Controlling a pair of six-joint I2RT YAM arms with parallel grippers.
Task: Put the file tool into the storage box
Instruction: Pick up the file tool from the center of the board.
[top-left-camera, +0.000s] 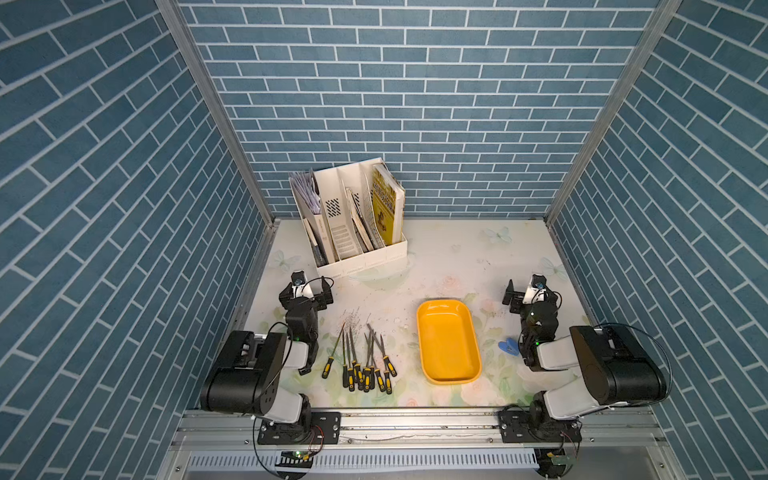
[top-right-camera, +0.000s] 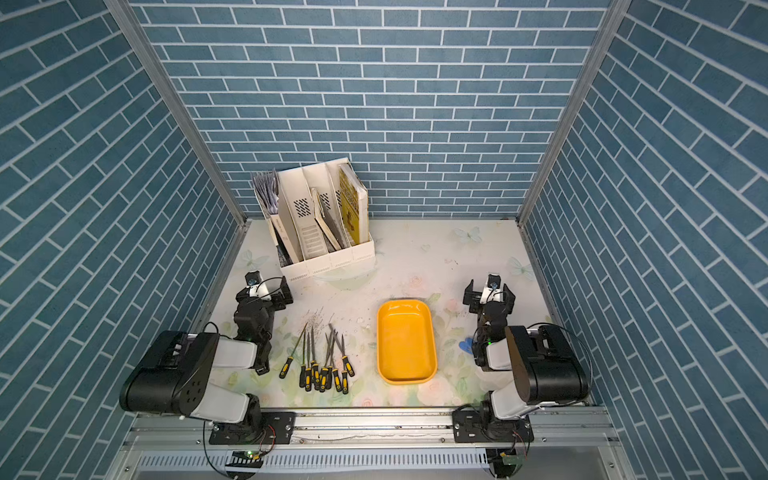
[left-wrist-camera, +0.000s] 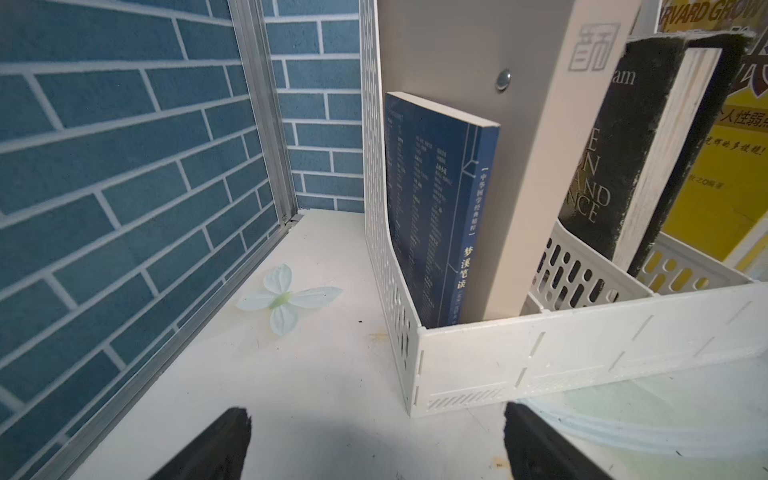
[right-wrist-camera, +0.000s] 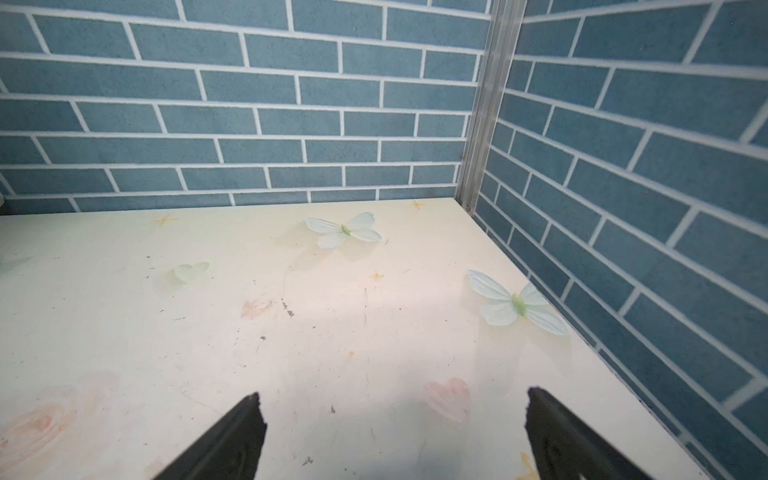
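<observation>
The flowered table (top-left-camera: 457, 266) carries a white magazine organizer (top-left-camera: 361, 259) at 11 o'clock from its centre. The orange-yellow storage box (top-left-camera: 449, 345) lies just off centre toward 4 o'clock. The left gripper (top-left-camera: 306, 296) at 9 o'clock faces the organizer's near corner, and the right gripper (top-left-camera: 532, 296) at 3 o'clock faces bare tabletop. Both have their jaws spread wide, holding and touching nothing. The file tools (top-left-camera: 365, 361) lie bunched at 7 o'clock on the table, near the box but apart from it.
</observation>
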